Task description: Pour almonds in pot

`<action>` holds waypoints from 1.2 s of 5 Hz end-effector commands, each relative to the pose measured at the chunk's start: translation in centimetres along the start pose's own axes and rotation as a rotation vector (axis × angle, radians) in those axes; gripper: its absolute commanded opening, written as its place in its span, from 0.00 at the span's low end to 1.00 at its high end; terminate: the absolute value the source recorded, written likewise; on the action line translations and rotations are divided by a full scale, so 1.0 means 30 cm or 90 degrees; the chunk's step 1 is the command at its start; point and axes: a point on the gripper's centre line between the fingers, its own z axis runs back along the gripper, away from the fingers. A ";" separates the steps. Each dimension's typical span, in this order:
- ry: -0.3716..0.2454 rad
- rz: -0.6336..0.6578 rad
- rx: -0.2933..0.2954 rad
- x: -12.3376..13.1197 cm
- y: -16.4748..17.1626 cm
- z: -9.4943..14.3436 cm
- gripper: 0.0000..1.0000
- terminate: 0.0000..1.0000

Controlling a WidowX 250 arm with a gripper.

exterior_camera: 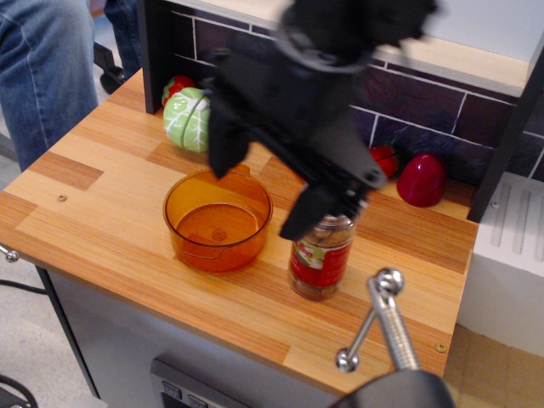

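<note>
The clear jar of almonds (321, 257) with a red label stands upright on the wooden counter (102, 212), right of the orange translucent pot (218, 219). The pot holds nothing. My black gripper (268, 180) is blurred and hangs open above the gap between pot and jar. One finger (223, 146) is over the pot's far rim. The other finger (311, 212) is in front of the jar's top and hides its mouth. The gripper holds nothing.
A green cabbage (189, 120) and a red toy (176, 86) sit at the back left. Red toy vegetables (422, 179) lie by the tiled back wall at the right. A metal handle (382, 316) juts up at the front right. A person in jeans (42, 68) stands at the left.
</note>
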 end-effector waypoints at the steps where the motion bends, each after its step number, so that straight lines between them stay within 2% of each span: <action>1: 0.117 -0.144 0.062 0.115 -0.058 0.037 1.00 0.00; 2: 0.205 -0.211 0.083 0.157 -0.101 -0.003 1.00 0.00; 3: 0.228 -0.260 0.108 0.176 -0.151 -0.040 1.00 0.00; 4: 0.269 -0.277 0.108 0.231 -0.168 -0.070 1.00 0.00; 5: 0.291 -0.273 0.116 0.301 -0.161 -0.065 1.00 0.00; 6: 0.330 -0.289 0.106 0.344 -0.180 -0.088 1.00 0.00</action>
